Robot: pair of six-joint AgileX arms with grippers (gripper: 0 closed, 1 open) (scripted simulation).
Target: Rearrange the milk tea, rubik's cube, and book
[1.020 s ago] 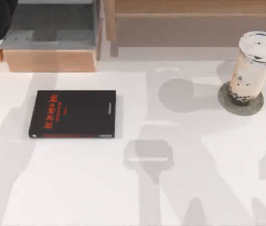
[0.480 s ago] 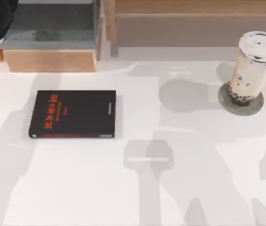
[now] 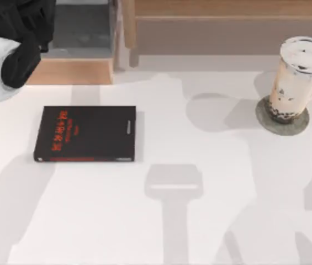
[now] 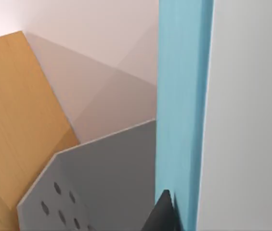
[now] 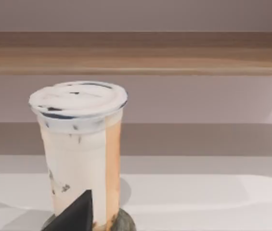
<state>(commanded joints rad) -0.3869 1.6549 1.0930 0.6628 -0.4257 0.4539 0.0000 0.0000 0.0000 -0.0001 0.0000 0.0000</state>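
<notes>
Bright, even light; soft overlapping shadows

The left arm [image 3: 12, 49] is cut off by the top view's upper left corner. The milk tea [image 5: 80, 154] loses its base to the right wrist view's lower edge.

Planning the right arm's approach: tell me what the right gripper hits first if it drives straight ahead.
Probably the milk tea, standing upright on its grey disc directly ahead of the right wrist camera; how near it is remains unclear.
</notes>
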